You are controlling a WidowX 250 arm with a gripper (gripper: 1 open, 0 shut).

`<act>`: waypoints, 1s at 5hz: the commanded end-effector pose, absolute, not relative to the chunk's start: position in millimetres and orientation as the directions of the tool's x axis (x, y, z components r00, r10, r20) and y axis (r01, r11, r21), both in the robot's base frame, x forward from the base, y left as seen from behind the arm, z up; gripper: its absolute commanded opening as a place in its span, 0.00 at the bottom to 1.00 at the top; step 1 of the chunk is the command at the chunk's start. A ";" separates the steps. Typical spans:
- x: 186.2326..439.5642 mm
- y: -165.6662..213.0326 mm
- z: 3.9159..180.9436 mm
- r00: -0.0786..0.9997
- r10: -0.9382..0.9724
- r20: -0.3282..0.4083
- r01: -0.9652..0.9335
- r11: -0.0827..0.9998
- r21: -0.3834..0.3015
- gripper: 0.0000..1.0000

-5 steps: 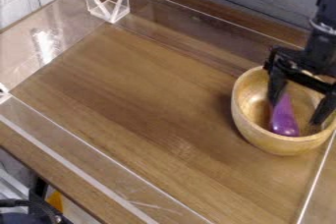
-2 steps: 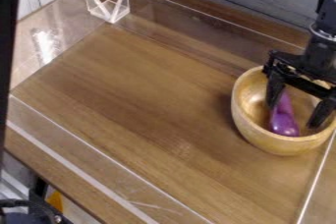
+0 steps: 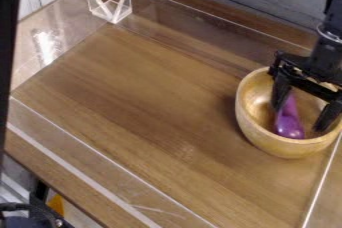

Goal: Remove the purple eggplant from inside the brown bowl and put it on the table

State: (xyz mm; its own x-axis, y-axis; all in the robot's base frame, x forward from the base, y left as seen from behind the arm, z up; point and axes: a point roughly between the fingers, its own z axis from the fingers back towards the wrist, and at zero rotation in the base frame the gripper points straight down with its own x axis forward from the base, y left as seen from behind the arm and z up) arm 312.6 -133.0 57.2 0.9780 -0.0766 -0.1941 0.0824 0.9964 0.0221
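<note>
The purple eggplant (image 3: 289, 118) lies lengthwise inside the brown bowl (image 3: 257, 122), which sits at the right side of the table (image 3: 147, 92). My black gripper (image 3: 303, 104) hangs over the bowl with its fingers spread wide and dipping inside the rim, one finger on each side of the eggplant. The jaws are open and not pressed on the eggplant. The upper end of the eggplant is partly hidden behind the gripper.
Clear acrylic walls (image 3: 80, 162) run along the table's edges, with a clear angled bracket (image 3: 110, 4) at the far left corner. A bare stretch of wood lies left of the bowl. The table's right edge is close beside the bowl.
The gripper has hardly moved; it stays open over the eggplant in the bowl. A dark band has come into the view's left edge.
</note>
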 end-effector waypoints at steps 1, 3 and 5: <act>318.5 -137.7 73.5 0.987 -0.086 -0.134 0.087 0.996 0.004 0.00; 314.6 -134.8 79.4 0.989 -0.066 -0.131 0.067 0.998 0.001 0.00; 306.6 -126.8 103.0 0.994 -0.042 -0.099 0.041 0.999 -0.011 0.00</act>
State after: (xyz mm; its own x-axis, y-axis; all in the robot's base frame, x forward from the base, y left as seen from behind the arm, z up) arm 301.9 -127.6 81.9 0.9864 -0.0445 -0.1582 0.0465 0.9989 0.0090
